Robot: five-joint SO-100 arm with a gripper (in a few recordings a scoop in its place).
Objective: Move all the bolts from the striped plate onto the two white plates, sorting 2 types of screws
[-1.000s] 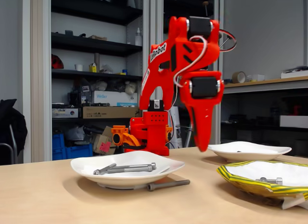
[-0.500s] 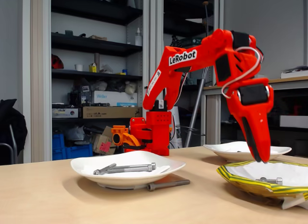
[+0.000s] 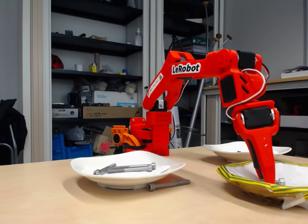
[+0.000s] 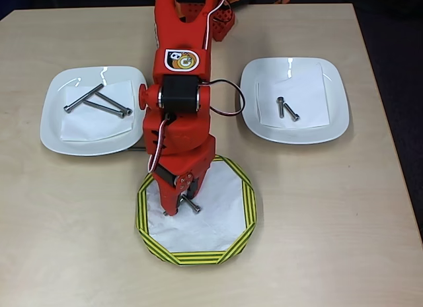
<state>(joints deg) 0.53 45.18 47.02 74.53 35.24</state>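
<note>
Your red two-finger tool [image 4: 183, 204] stood tip-down in the yellow-and-green striped paper plate [image 4: 246, 201], jaws slightly parted around a short grey metal bolt [image 4: 191, 205], not visibly clamped. The bolt's long axis ran diagonally, its exposed end pointing lower right in the overhead view.

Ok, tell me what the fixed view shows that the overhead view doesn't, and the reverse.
Fixed view alone: a long grey metal bolt lying on the wooden table against the near edge of the white plate of long bolts, plus dark shelving behind.

Overhead view alone: two short stubby bolts on the other white plate, and the whole white centre of the yellow-green striped paper plate.

Both: the red hand lowered over a short bolt on the striped plate, and long bolts on one white plate.
</note>
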